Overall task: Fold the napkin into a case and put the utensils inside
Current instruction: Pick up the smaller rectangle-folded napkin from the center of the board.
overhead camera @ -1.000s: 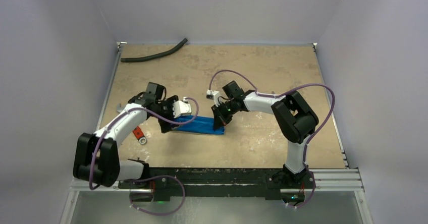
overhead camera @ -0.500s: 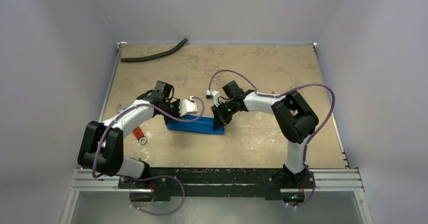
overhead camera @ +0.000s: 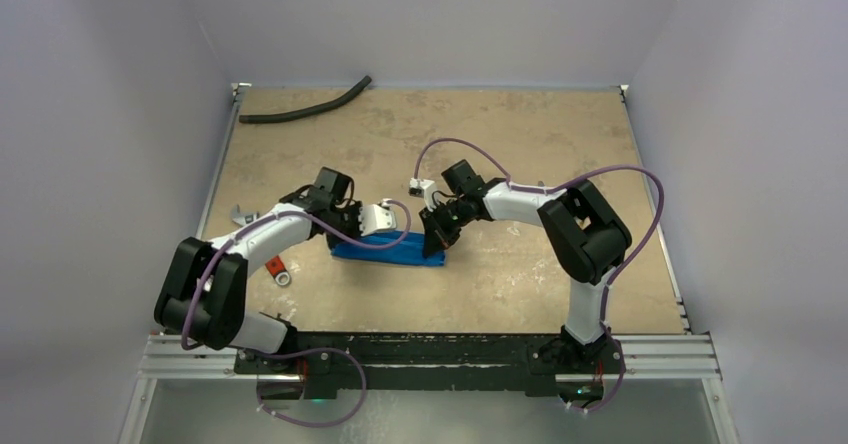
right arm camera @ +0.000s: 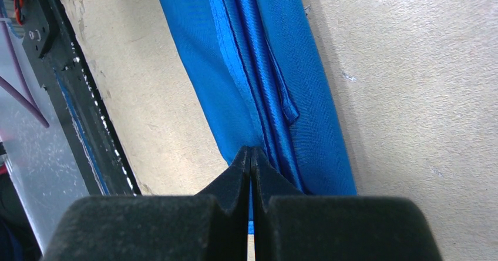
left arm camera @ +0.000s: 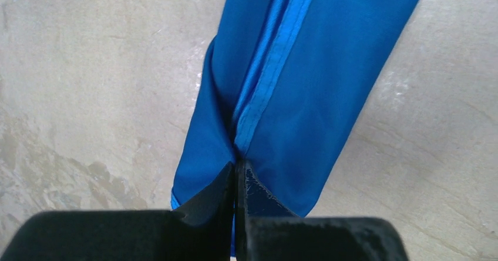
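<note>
1. the mottled tan table (overhead camera: 520, 144) is boxed in by pale lilac walls (overhead camera: 450, 14).
2. the napkin (overhead camera: 395, 251), a narrow blue strip, lies flat mid-table.
3. the left gripper (left arm camera: 236, 166) and the right gripper (right arm camera: 251, 150) each pinch a fold at opposite ends, jaws pressed together.
4. a black hose (overhead camera: 305, 111) lies at the far left; a red-handled wrench (overhead camera: 272, 264) lies near the left edge.

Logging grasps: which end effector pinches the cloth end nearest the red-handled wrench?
The left end effector, shut on the shiny blue satin napkin's end toward the red-handled silver wrench; the right end effector holds the other.

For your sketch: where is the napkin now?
Top view: the napkin lies mid-table, a folded strip pinched at its ends by the left gripper and right gripper.
</note>
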